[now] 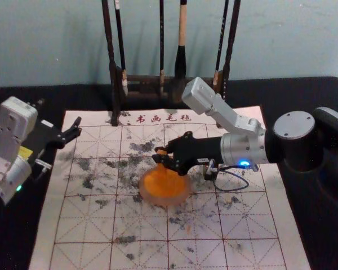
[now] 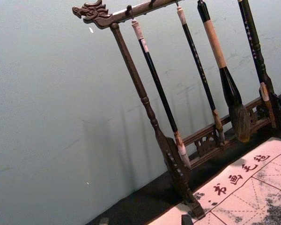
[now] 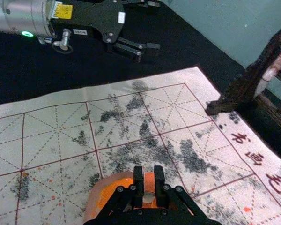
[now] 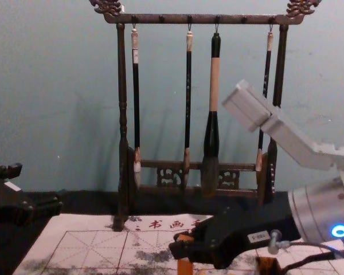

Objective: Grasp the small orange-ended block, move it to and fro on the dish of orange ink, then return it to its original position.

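We have the block [image 4: 185,264] clamped roughly upright in our right gripper [image 3: 149,175], ink dish [image 1: 164,202] beneath; left gripper [image 4: 38,186] parked at left, jaws apart.

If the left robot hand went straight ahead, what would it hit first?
The left gripper would probably meet the brush rack's left post; depth is unclear, so it might slip past to the wall.

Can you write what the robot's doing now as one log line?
right claw: gripping orange-ended block | place: orange ink dish | touching ink: unclear | left claw: open, off left
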Motion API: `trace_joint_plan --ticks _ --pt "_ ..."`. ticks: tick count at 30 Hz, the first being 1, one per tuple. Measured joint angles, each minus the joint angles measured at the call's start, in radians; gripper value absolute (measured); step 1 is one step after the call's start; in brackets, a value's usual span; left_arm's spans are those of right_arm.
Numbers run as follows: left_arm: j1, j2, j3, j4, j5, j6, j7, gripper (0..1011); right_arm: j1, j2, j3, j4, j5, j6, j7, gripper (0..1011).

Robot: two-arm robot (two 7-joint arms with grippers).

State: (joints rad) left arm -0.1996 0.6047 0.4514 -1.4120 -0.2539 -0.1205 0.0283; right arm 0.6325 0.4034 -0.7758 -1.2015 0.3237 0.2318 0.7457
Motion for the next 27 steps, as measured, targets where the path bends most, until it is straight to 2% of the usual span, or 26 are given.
trace_joint_plan --ticks 14,27 --pt "0.0 0.0 0.0 0.0 0.0 0.0 0.0 1001 -0.022 0.034 0.024 -0.039 0.004 0.009 -0.006 123" --pt "0.0 0.0 0.0 0.0 0.0 0.0 0.0 1001 -0.055 0.07 0.032 -0.092 0.017 0.021 -0.002 124"
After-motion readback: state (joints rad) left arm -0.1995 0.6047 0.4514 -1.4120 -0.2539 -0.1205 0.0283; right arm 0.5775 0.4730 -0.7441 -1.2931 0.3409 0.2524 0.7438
